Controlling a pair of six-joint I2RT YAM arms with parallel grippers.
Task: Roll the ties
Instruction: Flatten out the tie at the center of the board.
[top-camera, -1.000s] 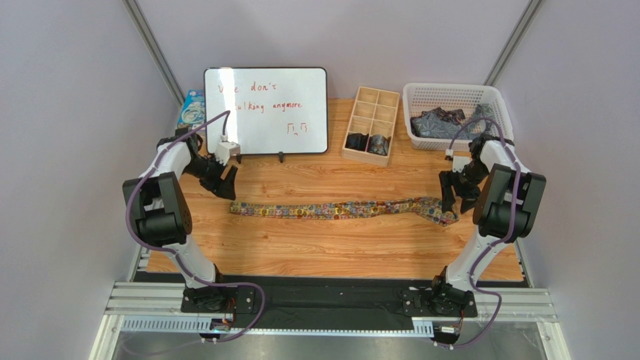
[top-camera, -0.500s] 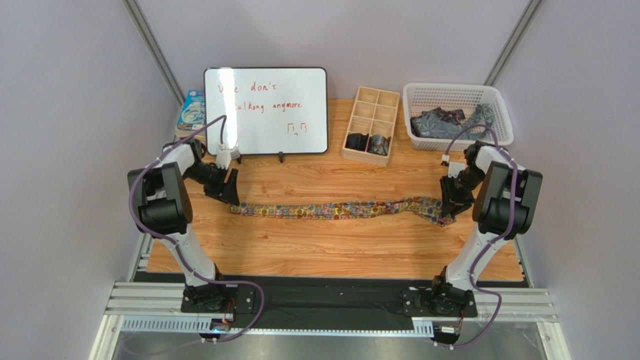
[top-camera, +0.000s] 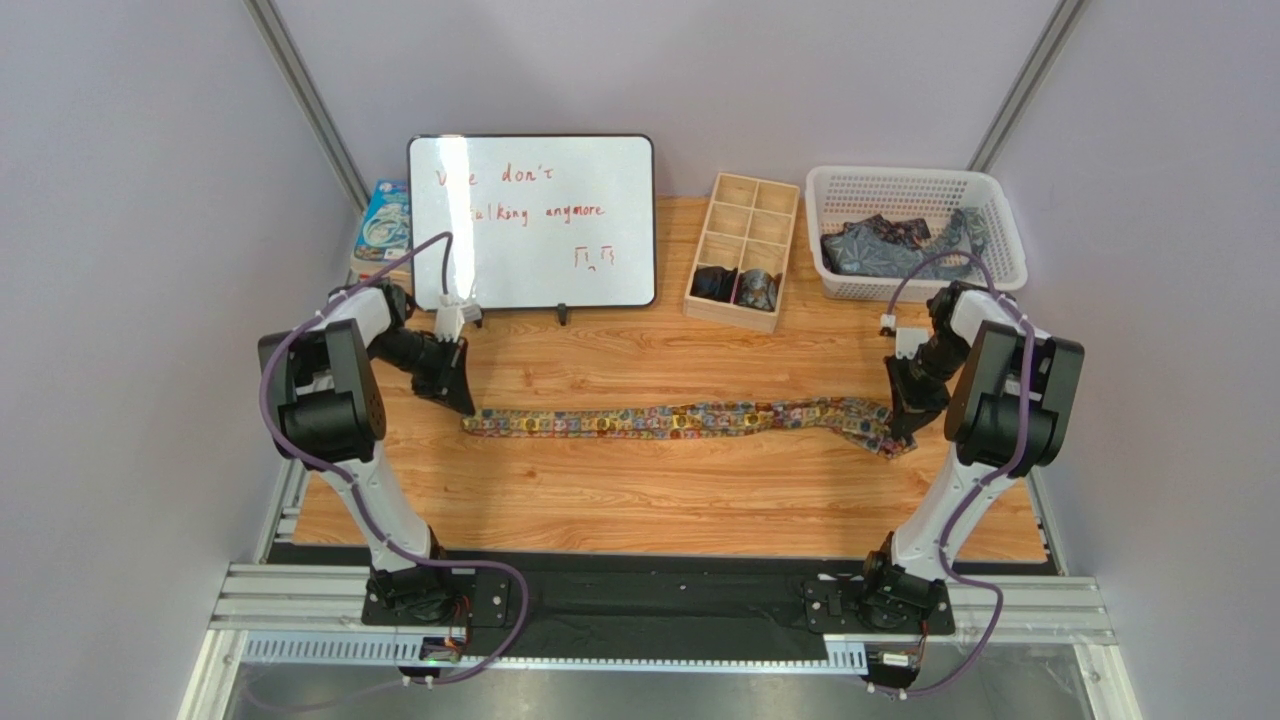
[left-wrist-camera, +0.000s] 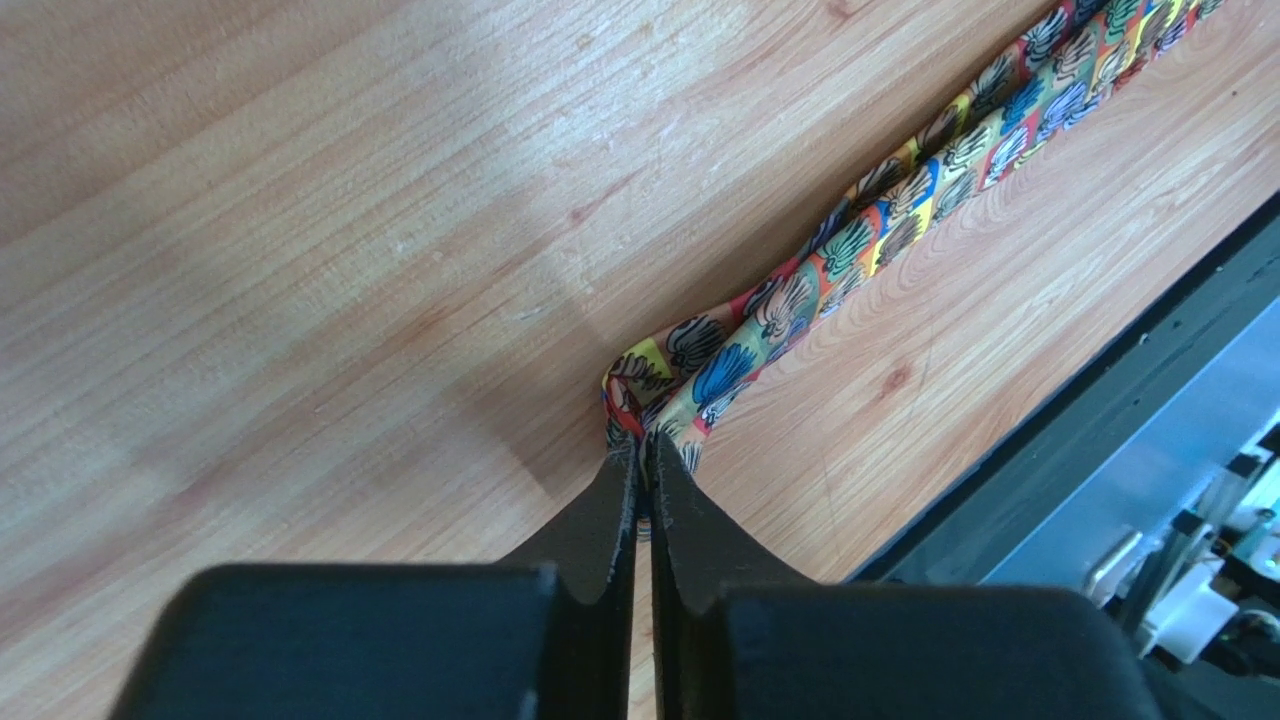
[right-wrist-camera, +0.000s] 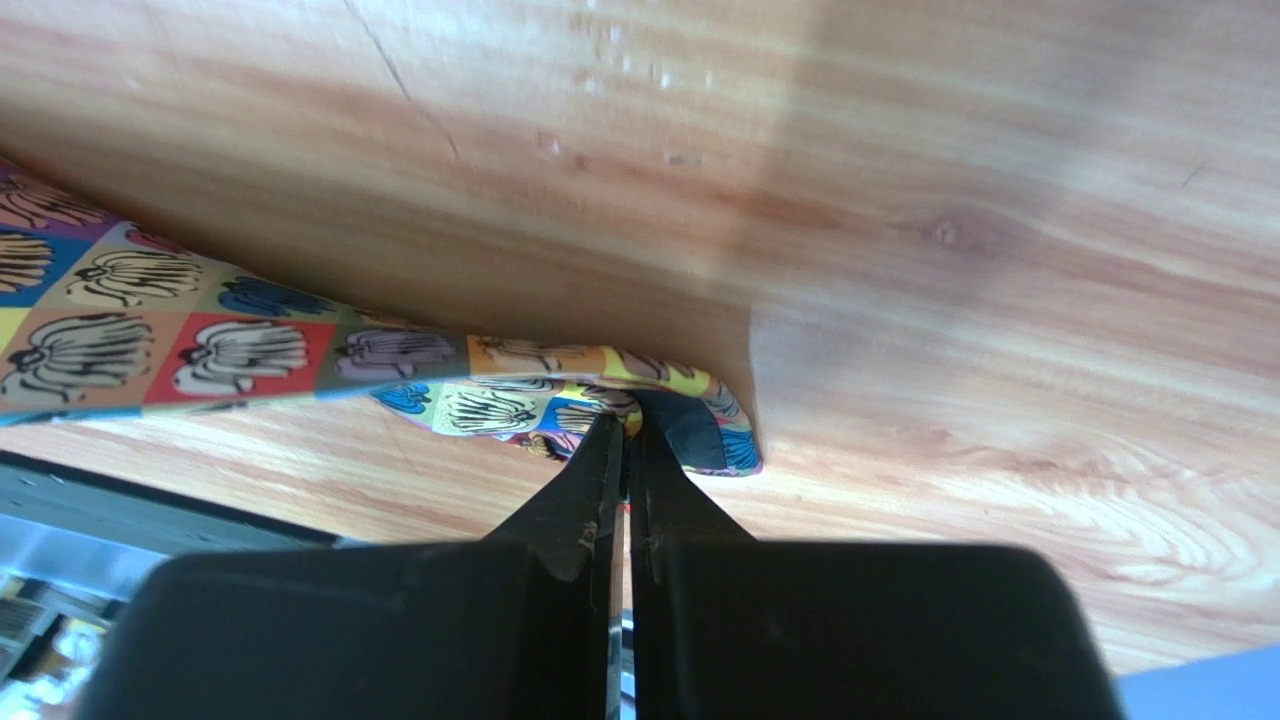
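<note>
A multicoloured yellow-red tie lies stretched left to right across the wooden table. My left gripper is shut on its narrow left end; in the left wrist view the tie bunches up right at the gripper tips. At the other side my right gripper is shut on the wide end, and the right wrist view shows the tie folded at the gripper tips. Dark ties lie heaped in the white basket. Two dark rolled ties sit in the wooden divider box.
A whiteboard with red writing stands at the back left, a blue packet beside it. The table's front edge meets a black strip with the arm bases.
Both grippers came down onto the tie's ends and shut on them. The tie still lies much as it did, its right end still folded.
</note>
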